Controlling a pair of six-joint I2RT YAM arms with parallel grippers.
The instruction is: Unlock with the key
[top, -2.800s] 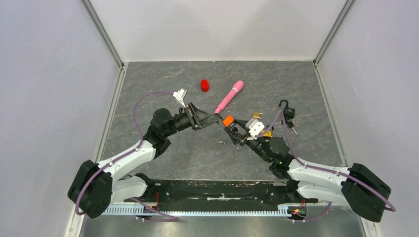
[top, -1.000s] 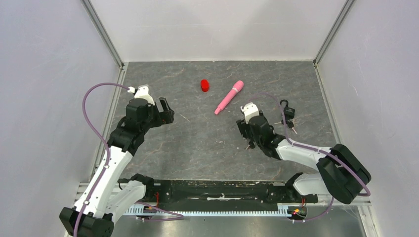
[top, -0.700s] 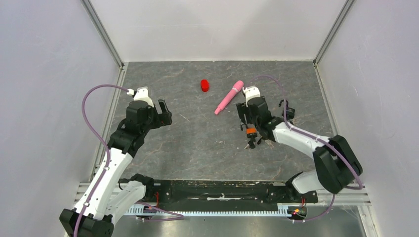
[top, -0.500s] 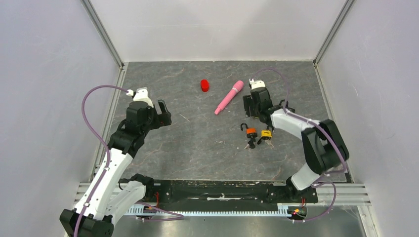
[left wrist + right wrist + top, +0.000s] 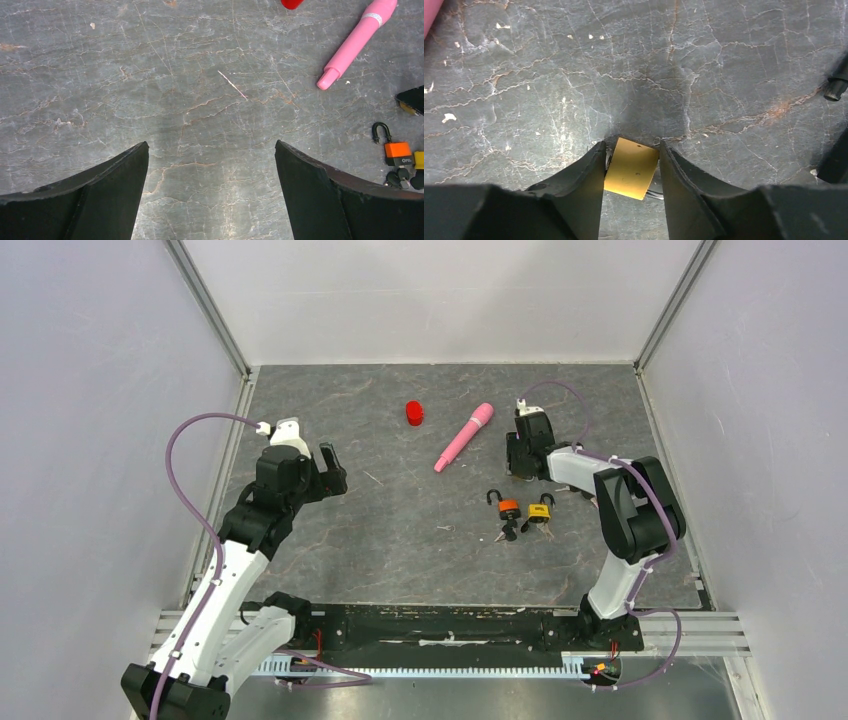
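Note:
A small brass padlock (image 5: 631,168) lies on the grey table with my right gripper (image 5: 631,145) closed on its two sides; in the top view that gripper (image 5: 520,466) points down and hides it. An orange padlock (image 5: 509,508) with its shackle open lies nearer, a bunch of dark keys (image 5: 505,533) at its foot. Beside it is a yellow padlock (image 5: 540,511) with its own keys. My left gripper (image 5: 211,144) hangs open over bare table at the left (image 5: 325,472), far from the locks. The orange padlock (image 5: 397,152) shows at the right edge of the left wrist view.
A pink pen (image 5: 463,436) lies diagonally left of the right gripper and a red cap (image 5: 414,413) sits farther back. A black object (image 5: 836,89) lies just right of the brass padlock. Grey walls close in the table on three sides.
My right arm swung from the table's middle to just right of it, leaving the orange padlock and keys lying there. Its jaws narrowed onto the brass padlock. The left arm drew back to the left and opened its gripper.

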